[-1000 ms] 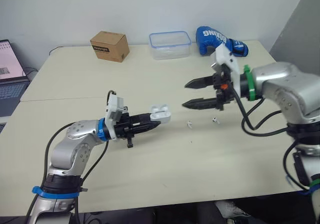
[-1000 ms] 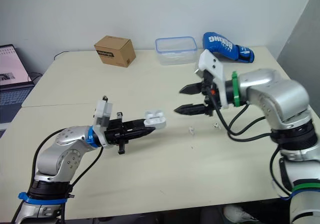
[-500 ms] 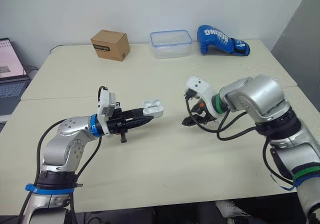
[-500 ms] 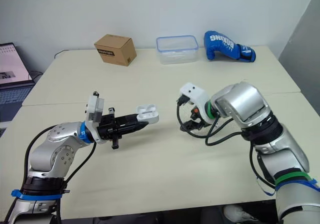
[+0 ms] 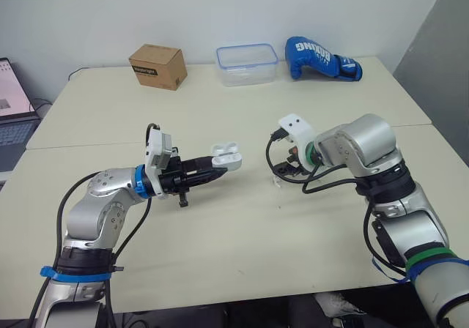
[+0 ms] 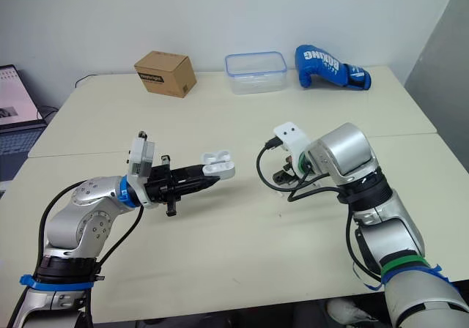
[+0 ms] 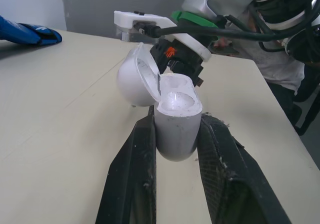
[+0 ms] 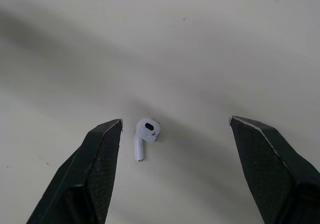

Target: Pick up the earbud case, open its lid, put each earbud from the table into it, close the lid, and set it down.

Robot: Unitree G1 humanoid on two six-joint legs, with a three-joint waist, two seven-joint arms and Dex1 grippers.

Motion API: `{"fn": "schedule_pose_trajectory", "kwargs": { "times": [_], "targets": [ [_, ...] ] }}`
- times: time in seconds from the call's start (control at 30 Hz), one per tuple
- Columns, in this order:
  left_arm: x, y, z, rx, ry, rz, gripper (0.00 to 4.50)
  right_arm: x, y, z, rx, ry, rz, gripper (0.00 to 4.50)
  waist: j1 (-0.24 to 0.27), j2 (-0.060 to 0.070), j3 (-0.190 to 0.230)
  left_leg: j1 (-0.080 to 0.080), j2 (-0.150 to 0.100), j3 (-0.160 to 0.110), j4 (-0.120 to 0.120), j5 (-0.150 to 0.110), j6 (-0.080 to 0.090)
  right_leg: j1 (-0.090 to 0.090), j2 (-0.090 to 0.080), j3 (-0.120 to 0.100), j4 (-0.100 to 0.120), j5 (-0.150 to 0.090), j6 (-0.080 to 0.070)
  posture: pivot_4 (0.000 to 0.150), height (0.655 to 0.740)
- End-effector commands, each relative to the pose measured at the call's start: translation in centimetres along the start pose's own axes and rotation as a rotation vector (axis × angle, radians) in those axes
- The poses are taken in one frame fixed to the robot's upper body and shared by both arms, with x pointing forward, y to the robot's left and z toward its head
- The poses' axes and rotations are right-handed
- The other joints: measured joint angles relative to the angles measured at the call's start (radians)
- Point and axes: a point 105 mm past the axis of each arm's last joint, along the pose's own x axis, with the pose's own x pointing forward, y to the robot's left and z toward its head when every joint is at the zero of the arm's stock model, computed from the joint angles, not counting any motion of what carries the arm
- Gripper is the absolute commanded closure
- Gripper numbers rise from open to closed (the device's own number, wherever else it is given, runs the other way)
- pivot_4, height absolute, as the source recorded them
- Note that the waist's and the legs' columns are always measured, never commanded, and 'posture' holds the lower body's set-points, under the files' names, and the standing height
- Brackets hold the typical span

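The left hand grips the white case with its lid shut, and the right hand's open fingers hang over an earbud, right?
No: the lid is open, as the left wrist view shows. The left gripper does grip the earbud case, and the open right gripper hangs over an earbud on the table.

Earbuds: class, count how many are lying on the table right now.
1. The earbud lies on the table, inside the open right end effector. Another may be hidden under that arm.
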Motion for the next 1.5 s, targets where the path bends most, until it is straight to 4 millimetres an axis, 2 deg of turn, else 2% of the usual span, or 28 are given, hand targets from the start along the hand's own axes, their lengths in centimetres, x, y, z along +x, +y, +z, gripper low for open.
{"fn": "schedule_pose_trajectory", "kwargs": {
  "times": [0.03,0.4,0.8,0.9,1.0,1.5],
  "targets": [
    [0.0,-0.2,0.6,0.037,-0.011,0.000,3.71,-0.1,0.4,0.3,0.004,-0.018,0.012,0.94,-0.003,0.000,0.000,0.000,0.000,0.000,0.000,0.000,0.000,0.000,0.000,0.000,0.000,0.000,0.000,0.150,0.7307],
    [0.0,-0.4,0.5,0.031,-0.008,0.003,3.71,1.5,0.6,-1.4,0.016,0.048,-0.025,0.94,-0.008,0.000,0.000,0.000,0.000,0.000,0.000,0.000,0.000,0.000,0.000,0.000,0.000,0.000,0.000,0.150,0.7307],
    [0.0,-0.4,0.4,0.031,-0.005,0.005,3.71,2.3,1.2,-1.7,0.009,0.066,-0.030,0.94,-0.010,0.000,-0.001,0.001,0.000,0.000,0.000,0.000,0.000,0.000,0.000,0.000,0.001,0.000,0.000,0.150,0.7307],
    [0.0,-0.4,0.4,0.032,-0.003,0.006,3.71,2.4,1.3,-1.6,0.002,0.062,-0.030,1.52,-0.010,0.000,-0.001,0.001,0.000,0.000,0.000,0.000,0.000,0.000,0.000,0.001,0.001,0.000,0.000,0.150,0.7307],
    [0.0,-0.4,0.4,0.032,-0.001,0.007,3.71,2.5,1.5,-1.5,-0.007,0.058,-0.023,2.52,-0.011,0.000,-0.001,0.001,0.000,0.000,0.000,0.000,0.000,0.000,0.000,0.001,0.000,0.000,0.000,0.150,0.7307],
    [-0.1,-0.6,0.2,0.032,0.005,0.005,3.71,2.7,2.2,-1.4,-0.035,0.046,-0.003,2.52,-0.012,0.001,-0.001,0.001,0.000,0.001,0.000,0.000,0.000,0.000,0.000,0.001,0.000,0.000,0.000,0.150,0.7307]
  ]
}}
